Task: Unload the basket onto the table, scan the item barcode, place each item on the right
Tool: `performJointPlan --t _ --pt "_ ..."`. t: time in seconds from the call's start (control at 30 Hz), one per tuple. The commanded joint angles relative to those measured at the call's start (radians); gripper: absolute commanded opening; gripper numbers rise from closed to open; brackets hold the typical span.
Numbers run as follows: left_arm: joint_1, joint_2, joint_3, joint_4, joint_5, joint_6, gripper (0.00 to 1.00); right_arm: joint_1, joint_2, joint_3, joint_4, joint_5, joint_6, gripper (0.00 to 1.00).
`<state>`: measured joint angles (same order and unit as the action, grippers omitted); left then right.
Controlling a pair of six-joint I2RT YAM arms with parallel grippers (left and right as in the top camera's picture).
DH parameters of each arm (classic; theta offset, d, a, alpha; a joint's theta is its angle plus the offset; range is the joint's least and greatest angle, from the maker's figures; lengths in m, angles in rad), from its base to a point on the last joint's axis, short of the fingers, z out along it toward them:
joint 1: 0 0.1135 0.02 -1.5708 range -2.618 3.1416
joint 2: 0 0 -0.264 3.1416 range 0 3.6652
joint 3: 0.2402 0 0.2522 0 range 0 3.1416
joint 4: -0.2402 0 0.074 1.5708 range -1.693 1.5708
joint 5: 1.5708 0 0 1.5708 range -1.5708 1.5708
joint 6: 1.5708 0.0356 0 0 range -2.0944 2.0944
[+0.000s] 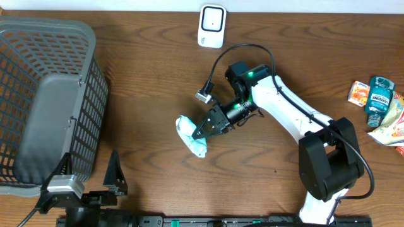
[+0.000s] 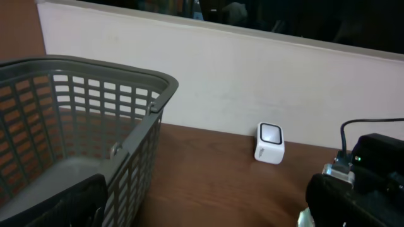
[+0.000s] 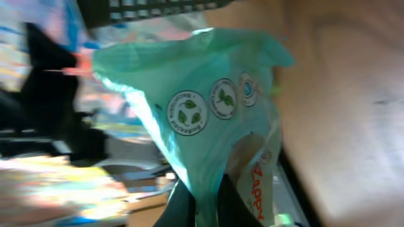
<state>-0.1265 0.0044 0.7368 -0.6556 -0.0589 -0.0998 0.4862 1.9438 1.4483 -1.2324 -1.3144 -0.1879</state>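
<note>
The item is a teal plastic pouch [image 1: 189, 133] with round green seals and red lettering [image 3: 196, 107], near the middle of the table. My right gripper [image 1: 201, 131] is shut on the pouch's edge, and its black fingers [image 3: 180, 203] pinch the thin film in the right wrist view. A white barcode scanner [image 1: 212, 26] stands at the table's far edge, also in the left wrist view [image 2: 269, 143]. My left gripper [image 1: 85, 180] waits open at the front left beside the basket, with nothing between its fingers [image 2: 69, 203].
A large grey plastic basket [image 1: 38, 44] fills the left side. At the right edge lie an orange packet [image 1: 360, 93], a teal mouthwash bottle [image 1: 379, 94] and a snack bag [image 1: 391, 123]. A black cable [image 1: 246, 47] loops over the right arm.
</note>
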Motion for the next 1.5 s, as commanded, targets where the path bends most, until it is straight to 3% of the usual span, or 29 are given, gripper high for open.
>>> performJointPlan --t 0.0,0.27,0.43,0.53,0.67,0.73,0.77,0.87,0.93,1.0,1.03,1.17,1.23,1.33,1.47 --pt "-0.004 -0.002 0.000 0.000 -0.005 0.016 0.98 0.002 -0.025 0.003 -0.006 -0.155 -0.046 0.01" --pt "-0.004 -0.002 0.000 0.000 -0.006 0.016 0.98 0.006 -0.025 0.003 -0.103 -0.076 -0.691 0.01" --pt "-0.004 -0.002 0.000 0.000 -0.006 0.016 0.98 0.017 -0.025 0.003 -0.447 -0.020 -1.452 0.01" --pt "-0.004 -0.002 0.000 0.000 -0.006 0.016 0.98 0.016 -0.025 -0.003 -0.468 -0.039 -1.551 0.01" --pt "-0.004 -0.002 0.000 0.000 -0.006 0.016 0.98 0.016 -0.023 -0.008 -0.457 -0.024 -1.548 0.01" --pt "-0.004 -0.002 0.000 0.000 -0.006 0.016 0.98 0.016 -0.023 -0.008 -0.446 0.041 -1.507 0.08" --pt "-0.004 -0.002 0.000 0.000 -0.006 0.016 0.98 0.016 -0.023 -0.009 -0.441 0.060 -1.463 0.17" --pt "-0.004 -0.002 0.000 0.000 -0.006 0.016 0.98 0.035 -0.023 -0.009 -0.434 0.119 -1.306 0.64" --pt "-0.004 -0.002 0.000 0.000 -0.006 0.016 0.98 0.056 -0.023 -0.009 -0.434 0.183 -1.242 0.74" --pt "-0.004 -0.002 0.000 0.000 -0.006 0.016 0.98 0.080 -0.023 -0.009 -0.430 0.233 -1.167 0.95" --pt "-0.004 -0.002 0.000 0.000 -0.006 0.016 0.98 0.093 -0.023 -0.009 -0.427 0.246 -1.136 0.99" --pt "-0.004 -0.002 0.000 0.000 -0.006 0.016 0.98 0.171 -0.023 -0.010 -0.332 0.353 -0.937 0.99" --pt "-0.004 -0.002 0.000 0.000 -0.005 0.016 0.98 0.234 -0.023 -0.026 -0.206 0.502 -0.741 0.99" --pt "-0.004 -0.002 0.000 0.000 -0.005 0.016 0.98 0.301 -0.023 -0.077 -0.048 0.688 -0.558 0.99" --pt "-0.004 -0.002 0.000 0.000 -0.006 0.016 0.98 0.359 -0.023 -0.159 0.011 0.729 -0.531 0.99"
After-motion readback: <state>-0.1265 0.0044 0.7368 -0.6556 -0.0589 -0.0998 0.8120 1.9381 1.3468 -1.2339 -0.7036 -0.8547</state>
